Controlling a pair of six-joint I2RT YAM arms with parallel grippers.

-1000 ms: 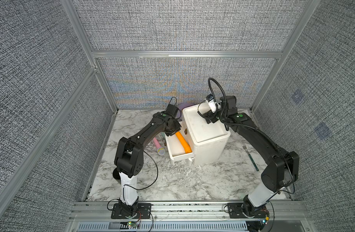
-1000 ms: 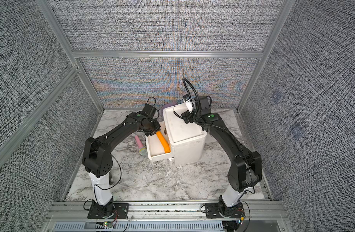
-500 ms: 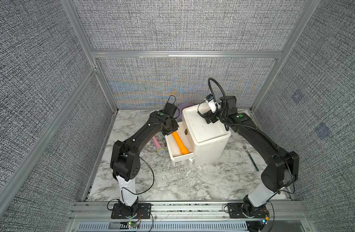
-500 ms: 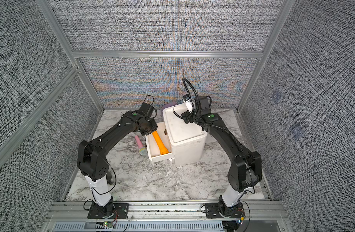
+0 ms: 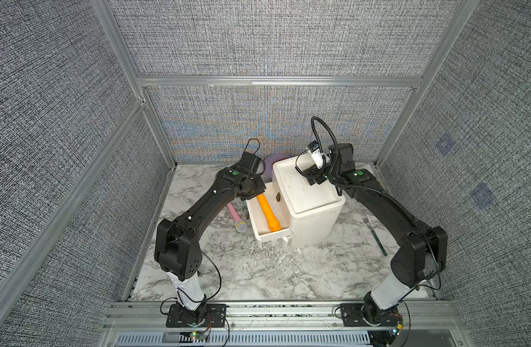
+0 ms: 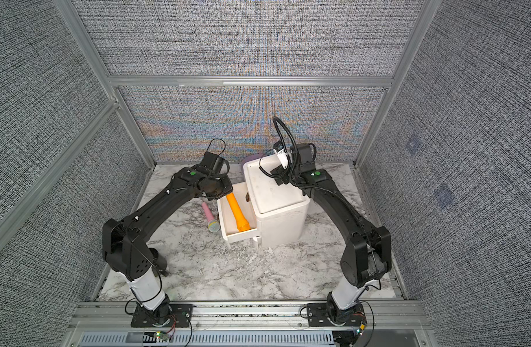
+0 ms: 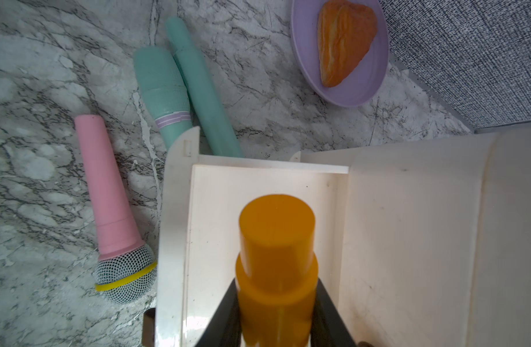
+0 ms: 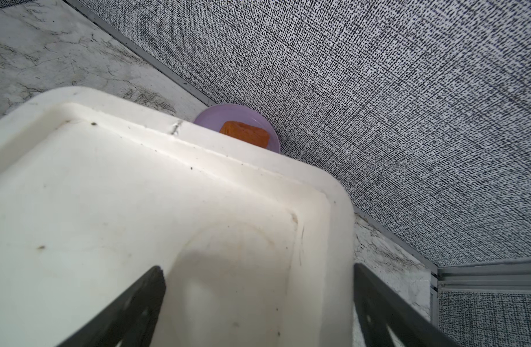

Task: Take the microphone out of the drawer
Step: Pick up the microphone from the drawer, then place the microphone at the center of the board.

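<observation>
- Grey woven walls (image 5: 273, 45) in a metal frame close in a white marble surface (image 5: 258, 270); I see it in both top views.
- A white drawer unit (image 5: 312, 222) stands near the back of the surface, with its top drawer (image 5: 273, 238) pulled out towards my left arm's side.
- The orange microphone (image 5: 268, 213) lies lengthwise inside the open drawer, wide end towards the drawer front.
- In the left wrist view, my left hand (image 7: 276, 288) is closed on the narrow end of the orange microphone, with a black finger (image 7: 225, 312) pressed against each side.
- My right hand (image 8: 258, 270) sits on the unit's top near its back corner, spread wide and holding nothing.
- A pink microphone (image 5: 236, 217) lies on the surface just beside the drawer's outer wall, mesh head towards the front.
- In the left wrist view, a teal microphone (image 7: 162, 90) and a teal rod (image 7: 204, 99) lie side by side behind the drawer, their near ends hidden by it.
- A purple plate (image 7: 363, 90) holding an orange piece of food (image 7: 342, 39) sits by the back wall, next to the unit.
- A fork (image 5: 374, 232) lies on the surface on the right side, well apart from the unit.
</observation>
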